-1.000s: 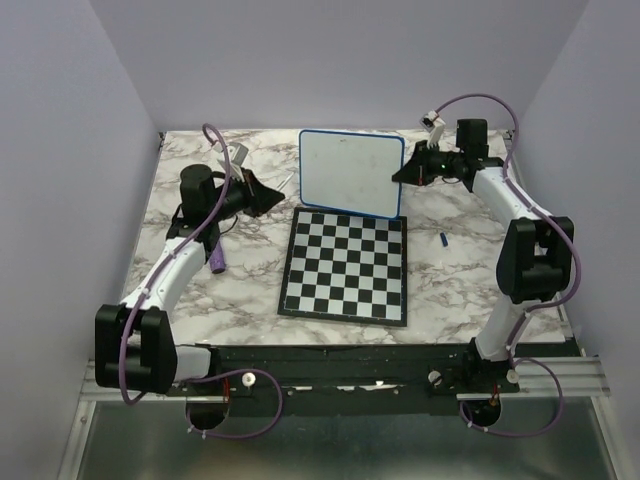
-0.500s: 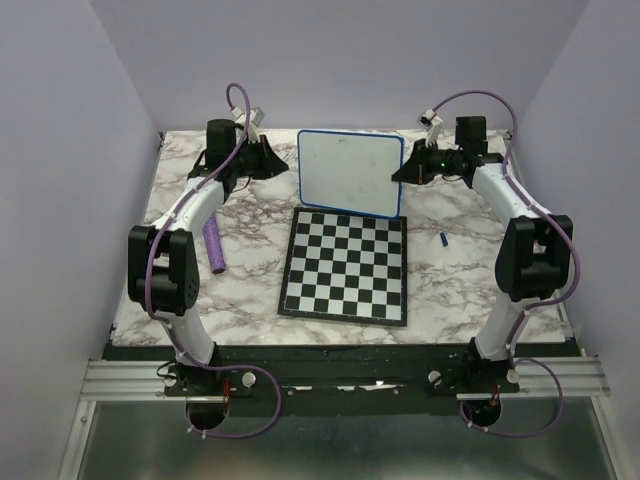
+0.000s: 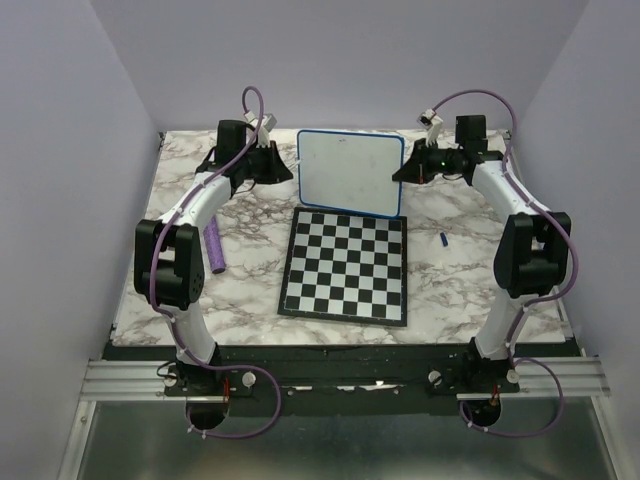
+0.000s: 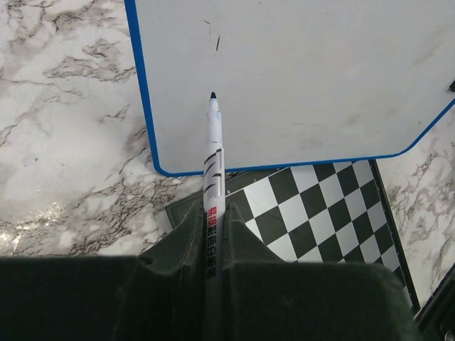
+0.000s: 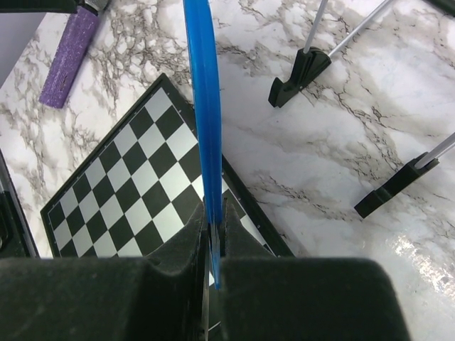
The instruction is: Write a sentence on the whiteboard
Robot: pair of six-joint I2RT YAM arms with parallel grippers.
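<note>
Down and across comes my left hand [image 3: 272, 163], off the left side of the worktop [image 3: 250, 285] a second ago and now right at the whiteboard's left edge; nothing else has shifted. That hand is clenched on a marker [image 4: 213, 160], gripping low on the barrel so most of its length sticks out ahead. The tip sits over the white face just inside the blue rim, though I can't tell if it's touching. My right hand [image 3: 405, 172] is clamped on the right rim of the whiteboard [image 3: 350, 172], holding it propped up at the far edge of the chessboard [image 3: 346, 267]. No words on it that I can make out, only a faint short stroke near the top left. This whiteboard looks light, thin and stiff, with a slick face, so I expect it to rock or swing away under pen pressure. The rim is the place to hold it, and I'd keep that pinch firm. The marker looks light and smooth-barrelled, and held this far back it may pivot in my fingers, so soft strokes. A purple bar [image 3: 214, 247] lies left of the chessboard, and a small blue cap [image 3: 441, 239] lies to its right.
</note>
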